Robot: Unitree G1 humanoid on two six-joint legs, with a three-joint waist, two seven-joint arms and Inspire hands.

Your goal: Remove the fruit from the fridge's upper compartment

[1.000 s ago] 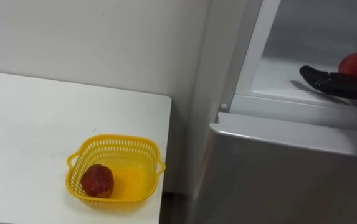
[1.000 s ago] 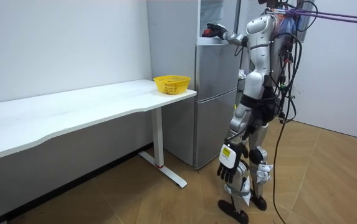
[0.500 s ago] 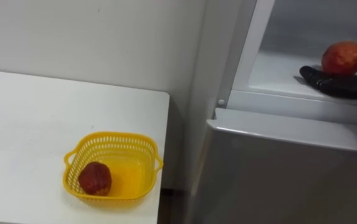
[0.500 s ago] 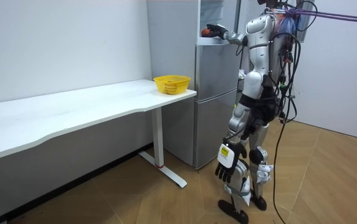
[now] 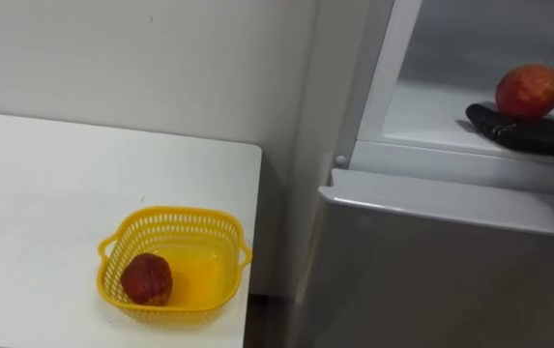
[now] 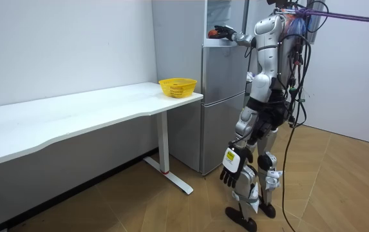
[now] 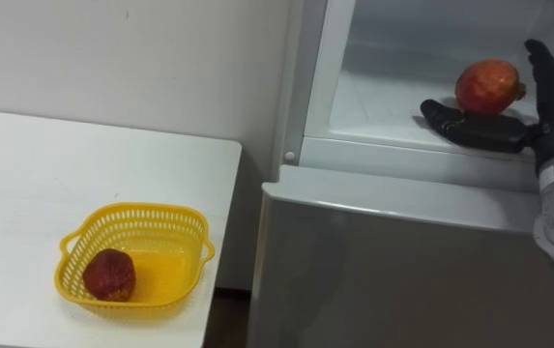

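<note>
A red round fruit (image 7: 489, 87) sits on the white shelf (image 7: 383, 106) of the open upper fridge compartment. My right hand (image 7: 533, 130) reaches in around it. The thumb (image 7: 470, 128) lies stretched along the shelf in front of the fruit, and straight fingers (image 7: 541, 66) stand just to its right. The hand is open and is not clasping the fruit. In the room view I stand in front of the fridge with the right arm raised to the compartment (image 6: 221, 31). My left hand (image 6: 231, 171) hangs by my leg, relaxed.
A yellow basket (image 7: 136, 210) with a dark red fruit (image 7: 108, 274) in it stands at the corner of the white table (image 7: 25, 193), left of the fridge. The grey lower fridge door (image 7: 393, 261) is closed below the shelf.
The red fruit has shifted left on the shelf, over the thumb, while the thumb stayed in place. The left hand has swung slightly at my side.
</note>
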